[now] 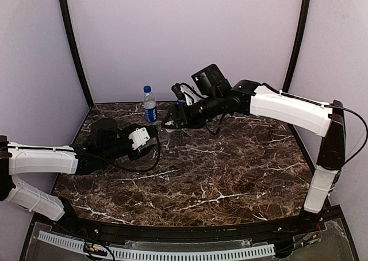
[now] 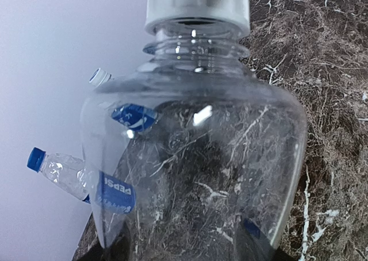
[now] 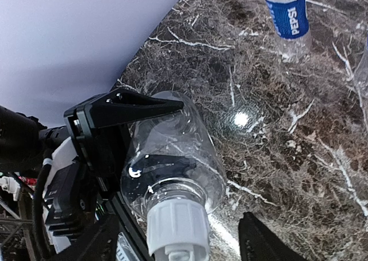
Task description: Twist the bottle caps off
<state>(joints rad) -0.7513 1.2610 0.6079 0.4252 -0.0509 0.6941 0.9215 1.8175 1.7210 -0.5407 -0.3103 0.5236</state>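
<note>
While the left gripper (image 3: 185, 133) clamps the unlabelled bottle (image 2: 195, 157) by its body, one black finger along the upper side and the other showing through the clear plastic, we see that bottle held on its side above the marble table (image 1: 230, 180), with its neck pointing toward the right arm. Its white cap (image 3: 175, 229) sits on the neck, right in front of the right wrist camera. We find the right gripper (image 1: 168, 123) reaching in from the other side with its jaws apart. One dark finger (image 3: 259, 241) stands clear of the cap with bare marble showing between them, and we cannot make out the other finger against the dark parts of the left gripper. Nothing is pinched in the right gripper. Toward the back of the table we see the Pepsi bottle (image 1: 150, 106) standing upright with its blue cap (image 2: 35, 158) on. Near it, in the left wrist view, we pick out a third bottle (image 2: 133, 116) with a blue label and a white cap of its own (image 2: 100, 76). Seen from above, this bottle is largely hidden behind the right arm.
</note>
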